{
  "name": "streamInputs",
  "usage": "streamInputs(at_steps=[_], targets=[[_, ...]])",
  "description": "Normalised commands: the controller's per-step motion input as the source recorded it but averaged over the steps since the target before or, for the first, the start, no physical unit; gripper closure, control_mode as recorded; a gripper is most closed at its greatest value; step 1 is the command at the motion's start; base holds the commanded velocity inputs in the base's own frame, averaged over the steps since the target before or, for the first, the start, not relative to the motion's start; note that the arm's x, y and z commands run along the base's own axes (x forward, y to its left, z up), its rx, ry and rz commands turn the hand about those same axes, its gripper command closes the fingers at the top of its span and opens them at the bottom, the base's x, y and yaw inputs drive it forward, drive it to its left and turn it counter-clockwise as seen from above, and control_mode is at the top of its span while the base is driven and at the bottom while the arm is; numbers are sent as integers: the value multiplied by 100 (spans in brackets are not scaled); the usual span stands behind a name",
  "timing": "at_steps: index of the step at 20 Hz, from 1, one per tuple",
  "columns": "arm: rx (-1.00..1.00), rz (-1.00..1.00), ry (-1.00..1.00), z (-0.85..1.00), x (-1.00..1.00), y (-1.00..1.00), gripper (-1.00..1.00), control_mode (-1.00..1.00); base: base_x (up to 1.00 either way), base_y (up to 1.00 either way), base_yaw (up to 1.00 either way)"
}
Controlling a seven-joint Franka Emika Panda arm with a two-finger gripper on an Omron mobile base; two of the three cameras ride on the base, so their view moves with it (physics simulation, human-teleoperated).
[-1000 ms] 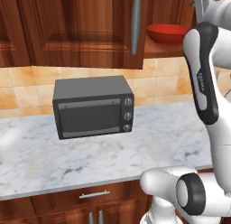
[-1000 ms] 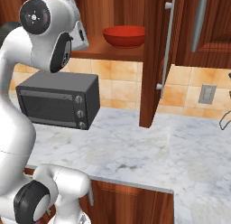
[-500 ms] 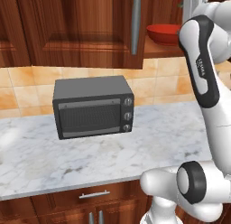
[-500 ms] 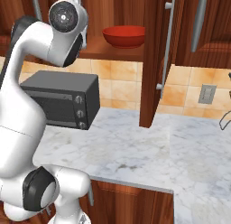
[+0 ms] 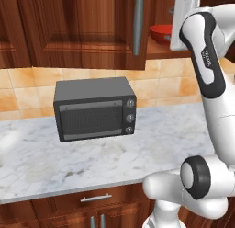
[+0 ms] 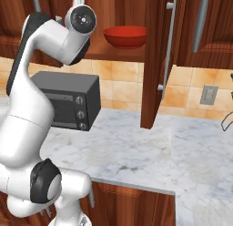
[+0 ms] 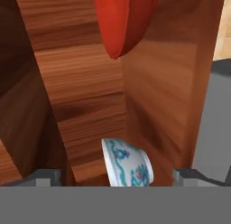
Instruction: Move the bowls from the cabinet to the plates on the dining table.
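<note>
Toaster oven (image 5: 94, 109) on marble counter (image 5: 92, 158) beneath open cabinet (image 6: 154, 61). Red bowl (image 6: 125, 37) and patterned bowl (image 7: 127, 163) on cabinet shelf. Arm raised, rolled gripper (image 7: 115, 180) spread wide, empty, facing bowls.

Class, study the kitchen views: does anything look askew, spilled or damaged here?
Nothing stands out. The red bowl sits upright on the open cabinet's shelf, and the toaster oven stands level on the marble counter. No spills or damage show.
</note>
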Motion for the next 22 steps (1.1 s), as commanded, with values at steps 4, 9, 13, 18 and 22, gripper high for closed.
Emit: streamInputs(at_steps=[4,9,13,18,22], targets=[[13,25,21,-1,8,11,-100,-100,0,0,0],[13,30,21,0,-6,6,-100,-100,0,0,0],[13,29,16,-6,6,15,-100,-100,0,0,0],[8,21,5,-20,37,33,-100,-100,0,0,0],[3,19,4,-10,21,31,-100,-100,0,0,0]])
